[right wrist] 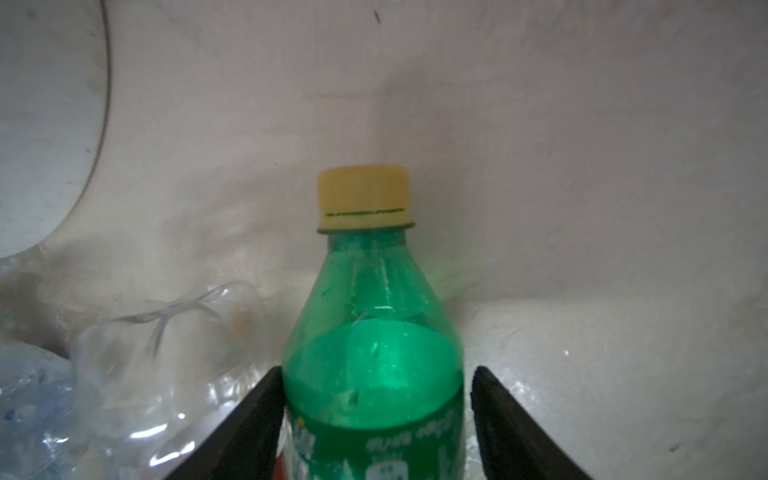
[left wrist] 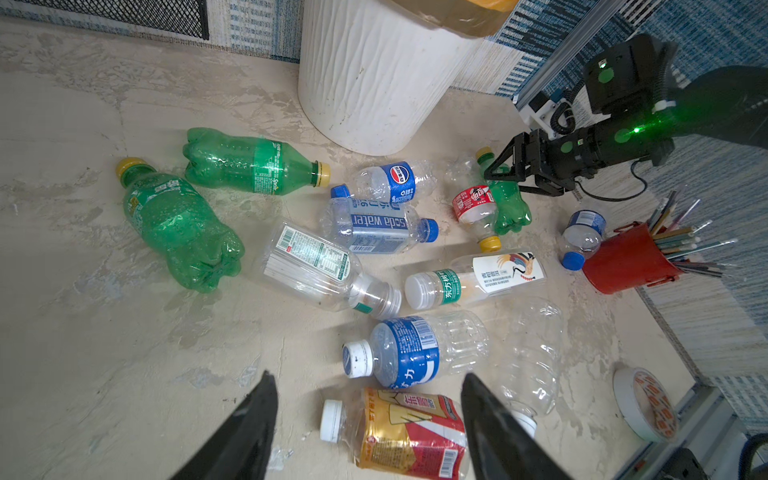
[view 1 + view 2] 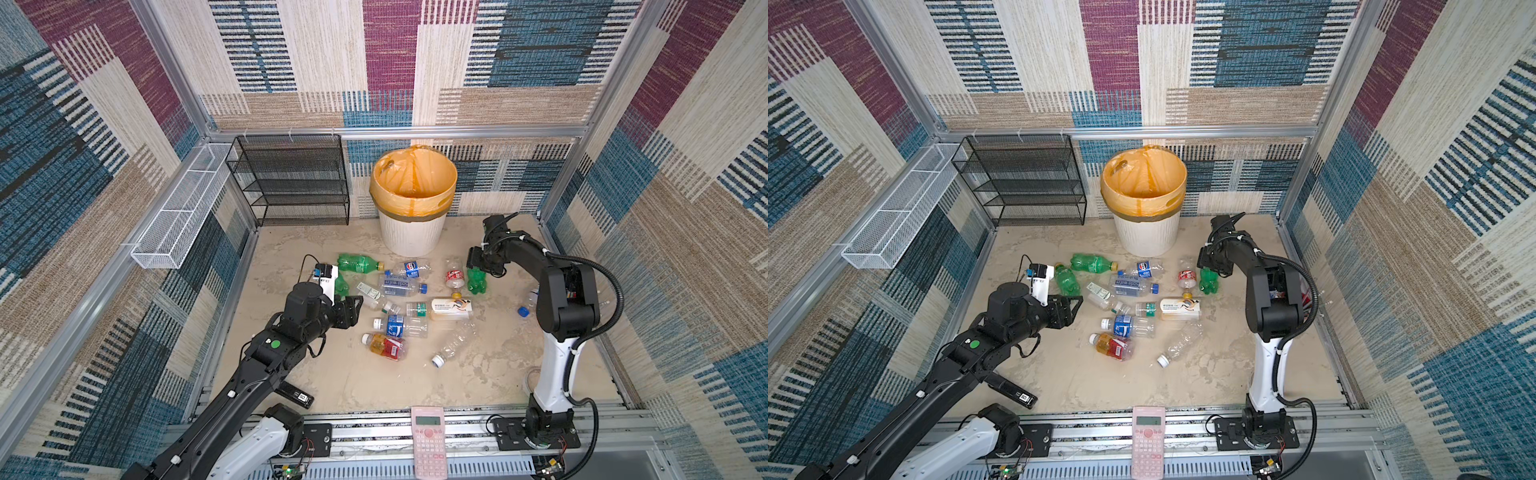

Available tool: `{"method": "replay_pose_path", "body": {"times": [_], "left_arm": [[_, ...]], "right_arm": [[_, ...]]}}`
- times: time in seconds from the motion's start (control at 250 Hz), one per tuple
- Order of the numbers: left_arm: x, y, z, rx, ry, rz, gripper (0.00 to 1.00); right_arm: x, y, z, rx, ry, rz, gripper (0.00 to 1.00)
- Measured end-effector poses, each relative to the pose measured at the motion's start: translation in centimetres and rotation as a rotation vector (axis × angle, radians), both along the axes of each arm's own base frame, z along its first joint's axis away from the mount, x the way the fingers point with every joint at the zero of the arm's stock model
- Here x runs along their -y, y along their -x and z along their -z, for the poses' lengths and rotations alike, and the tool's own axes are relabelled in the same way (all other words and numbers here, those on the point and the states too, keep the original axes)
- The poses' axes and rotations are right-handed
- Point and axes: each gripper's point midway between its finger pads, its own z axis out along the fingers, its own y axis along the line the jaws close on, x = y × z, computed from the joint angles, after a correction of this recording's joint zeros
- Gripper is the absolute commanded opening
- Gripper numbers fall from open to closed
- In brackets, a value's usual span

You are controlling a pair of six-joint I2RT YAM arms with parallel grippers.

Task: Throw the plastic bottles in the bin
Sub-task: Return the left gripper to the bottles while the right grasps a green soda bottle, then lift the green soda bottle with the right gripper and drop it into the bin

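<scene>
Pink calculator (image 3: 429, 440) lay at the front edge. Beyond it, the left gripper (image 2: 368, 374) hovered, jaws apart and empty, above plastic bottles (image 3: 397, 286) scattered before the bin (image 3: 409, 237). The right gripper (image 1: 376, 370) straddled a green bottle (image 1: 374, 332), one finger touching, not clamped.

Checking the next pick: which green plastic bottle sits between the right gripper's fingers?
The green plastic bottle beside the red-labelled clear bottle: the right gripper straddles it. The other two green bottles lie across the pile.
</scene>
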Motion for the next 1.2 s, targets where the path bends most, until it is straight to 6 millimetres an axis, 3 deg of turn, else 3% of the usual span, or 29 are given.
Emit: {"method": "replay_pose_path", "body": {"times": [0.192, 0.524, 0.768, 0.936, 1.2], "left_arm": [[0.0, -0.1, 0.1, -0.006, -0.003, 0.0, 0.7], [0.1, -0.1, 0.1, -0.014, -0.007, 0.0, 0.7], [0.1, -0.1, 0.1, -0.017, -0.009, 0.0, 0.69], [0.0, -0.1, 0.0, -0.015, -0.008, 0.0, 0.69], [0.0, -0.1, 0.0, -0.015, -0.008, -0.001, 0.69]], "right_arm": [[0.0, 0.0, 0.3, -0.014, 0.003, -0.004, 0.67], [0.0, 0.7, 1.7, -0.054, 0.004, -0.013, 0.68], [0.1, 1.1, 1.3, -0.056, 0.004, -0.014, 0.6], [0.2, 2.1, -0.8, -0.016, 0.003, -0.012, 0.56], [-1.0, 5.6, -8.2, 0.307, -0.111, -0.043, 0.5]]}}
